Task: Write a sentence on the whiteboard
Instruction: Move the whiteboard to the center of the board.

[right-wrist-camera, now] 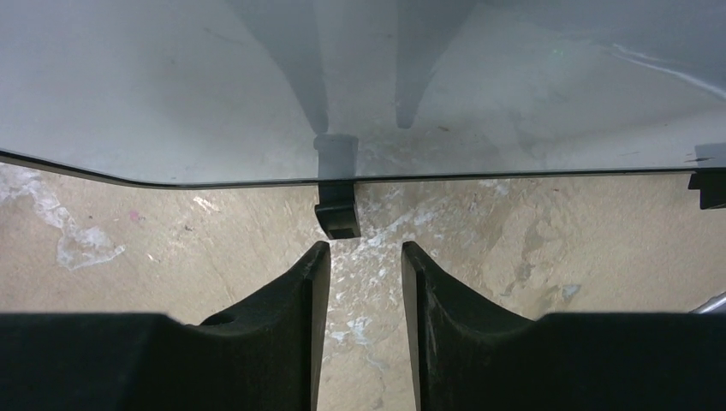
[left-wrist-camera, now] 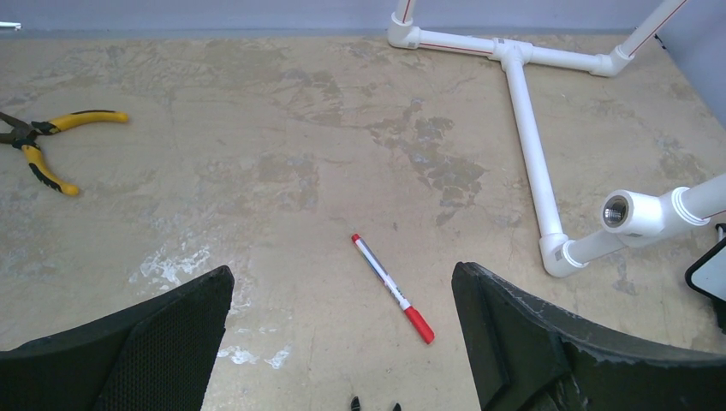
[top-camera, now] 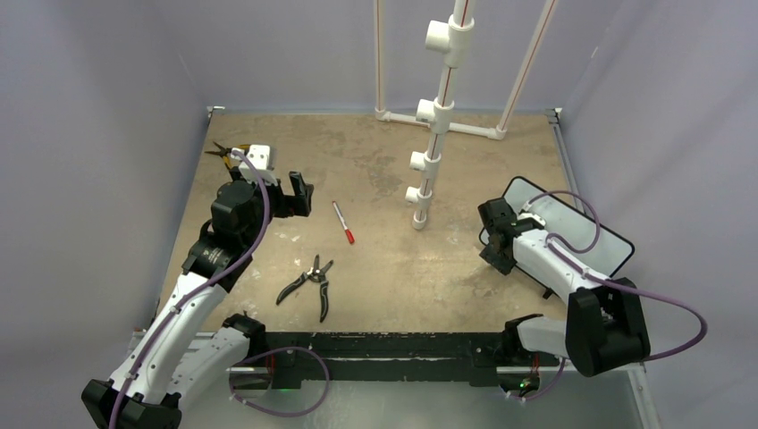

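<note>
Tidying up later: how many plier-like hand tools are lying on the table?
2: yellow-handled pliers at the far left, black-handled shears near the front middle. Others may be hidden.

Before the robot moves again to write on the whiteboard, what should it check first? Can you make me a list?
1. Left fingers wide open: ok.
2. Red marker lying free on the table ahead of them: ok.
3. Marker cap off: not ok, the red cap looks on.
4. Whiteboard face blank where visible: ok.
5. Right fingers gripping the whiteboard: not ok, they stop short of its edge, by a black foot, with nothing between them.
6. Black shears clear of the marker: ok.
</note>
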### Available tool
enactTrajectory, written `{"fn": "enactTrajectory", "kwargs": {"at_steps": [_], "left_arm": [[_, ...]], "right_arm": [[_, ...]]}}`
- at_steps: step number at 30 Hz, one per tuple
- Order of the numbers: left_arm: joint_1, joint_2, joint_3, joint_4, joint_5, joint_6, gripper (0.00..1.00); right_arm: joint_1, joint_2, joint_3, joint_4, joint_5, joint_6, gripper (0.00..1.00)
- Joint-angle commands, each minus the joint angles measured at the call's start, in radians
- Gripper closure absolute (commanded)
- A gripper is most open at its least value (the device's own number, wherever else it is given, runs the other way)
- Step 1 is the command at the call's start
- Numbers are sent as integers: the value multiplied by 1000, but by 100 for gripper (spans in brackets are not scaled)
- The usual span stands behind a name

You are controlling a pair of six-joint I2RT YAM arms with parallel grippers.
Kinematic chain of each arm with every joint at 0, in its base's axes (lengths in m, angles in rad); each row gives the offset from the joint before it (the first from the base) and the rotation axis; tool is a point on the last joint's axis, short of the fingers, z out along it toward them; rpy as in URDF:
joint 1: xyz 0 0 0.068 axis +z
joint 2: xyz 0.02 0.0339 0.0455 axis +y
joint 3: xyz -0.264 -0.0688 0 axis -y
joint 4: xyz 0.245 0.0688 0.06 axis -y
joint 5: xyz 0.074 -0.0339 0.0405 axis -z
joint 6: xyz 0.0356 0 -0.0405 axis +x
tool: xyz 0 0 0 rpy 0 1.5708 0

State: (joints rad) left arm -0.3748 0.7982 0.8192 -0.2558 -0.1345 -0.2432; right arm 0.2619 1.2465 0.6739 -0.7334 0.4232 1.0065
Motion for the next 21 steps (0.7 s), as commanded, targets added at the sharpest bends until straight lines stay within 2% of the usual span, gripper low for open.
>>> {"fn": "enactTrajectory", "kwargs": {"at_steps": [1,8,11,16,21], "left_arm": [[-6,-1,-5,25,-5,4,2],[-9,5,-4,24,-5,2,2],[-9,6,-4,23,-7,2,2],[-9,4,-5,24,-7,2,2],[-10,-3,-6,21,-8,2,2]], "right_arm": [[-3,13,17,40,42,14,63],[-3,3,14,80,57,-7,67],[-3,-7,8,102,53,-16,73],[-2,-28,0,116,63,-24,74],[1,-14,-4,126,62,-31,81]]}}
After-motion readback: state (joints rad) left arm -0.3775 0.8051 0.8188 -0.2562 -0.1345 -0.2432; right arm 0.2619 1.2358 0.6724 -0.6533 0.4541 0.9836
